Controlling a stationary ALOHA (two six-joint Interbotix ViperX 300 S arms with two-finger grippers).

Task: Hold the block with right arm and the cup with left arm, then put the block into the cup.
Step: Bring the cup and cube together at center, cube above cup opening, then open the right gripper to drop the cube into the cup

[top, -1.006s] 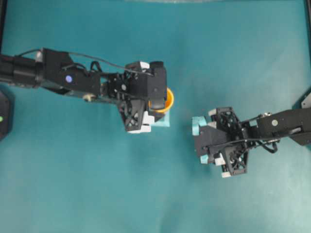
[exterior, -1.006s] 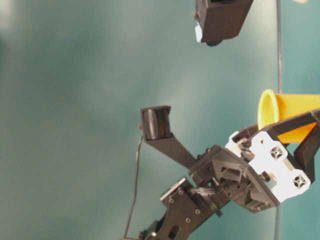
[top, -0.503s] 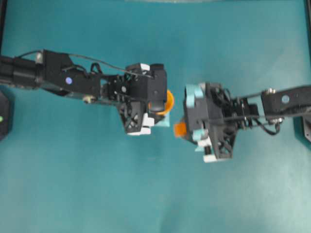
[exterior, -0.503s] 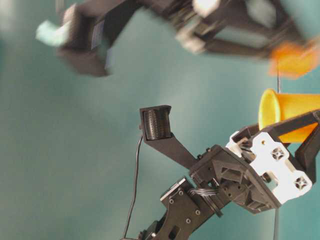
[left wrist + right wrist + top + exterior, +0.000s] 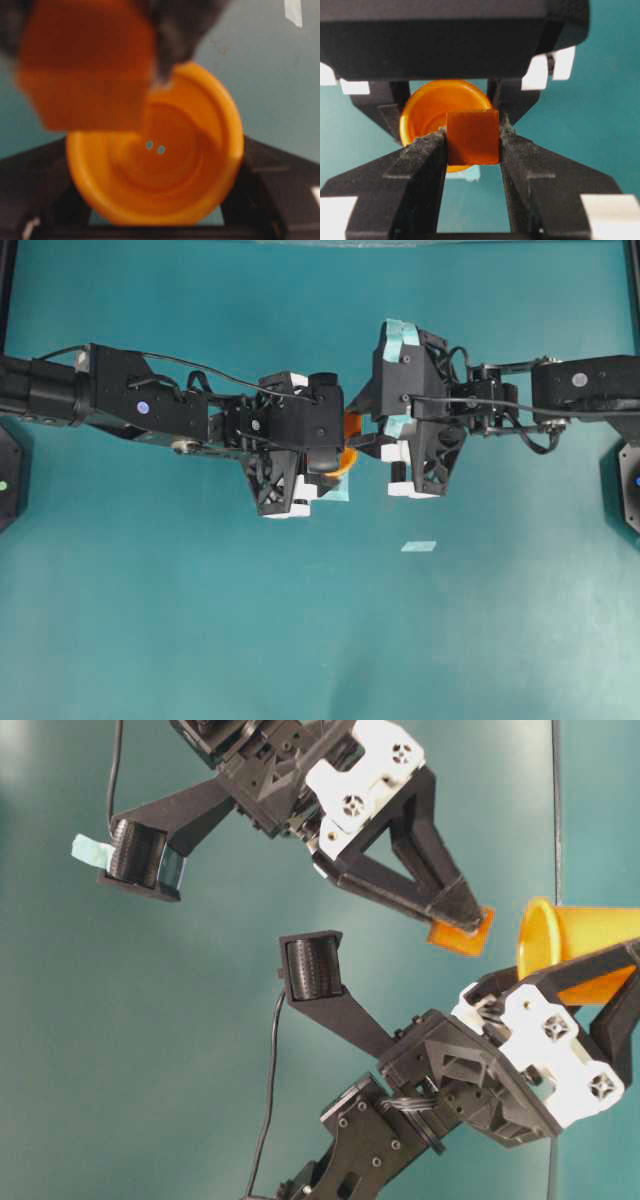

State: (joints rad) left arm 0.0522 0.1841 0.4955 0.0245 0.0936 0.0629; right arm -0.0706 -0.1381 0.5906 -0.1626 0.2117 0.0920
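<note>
The yellow-orange cup stands upright, mouth up, with my left gripper shut on its body. Seen from the left wrist, the cup fills the frame and its inside holds nothing. My right gripper, taped teal, is shut on the small orange block. The block hangs just above the rim, outside the cup. From overhead, the block and the cup sit between the two gripper heads.
A pale tape strip lies on the teal table below the right gripper. A teal tape square peeks out under the left gripper. The two gripper heads are almost touching at mid-table.
The right arm has lifted from low on the table and swung up and left, bringing the block to the cup's mouth. The left arm and cup have stayed put.
</note>
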